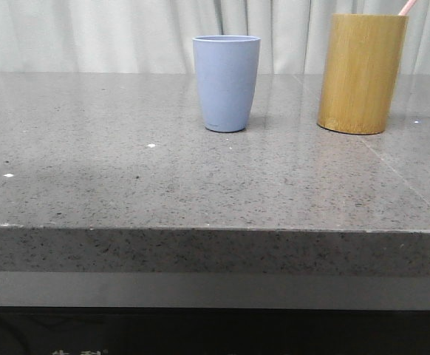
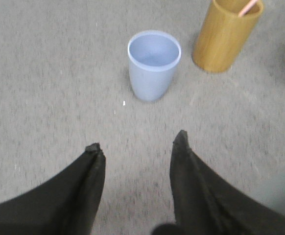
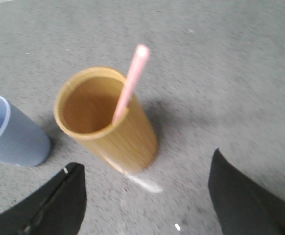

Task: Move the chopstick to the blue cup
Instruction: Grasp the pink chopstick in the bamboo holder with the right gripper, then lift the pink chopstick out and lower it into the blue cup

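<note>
Nothing moved yet: chopstick (image 3: 130,83) stands in bamboo holder (image 3: 108,122), just right of the empty blue cup (image 1: 226,83). Right gripper (image 3: 145,196) and left gripper (image 2: 137,147) spread apart, holding nothing.

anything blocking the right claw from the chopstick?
Nothing visible. The open right claw faces the tall bamboo cylinder; the thin pale pink chopstick leans on its rim, top end sticking out clear.

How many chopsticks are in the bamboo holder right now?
1: the chopstick stands in the bamboo holder, leaning on its rim. The blue cup looks empty.
</note>
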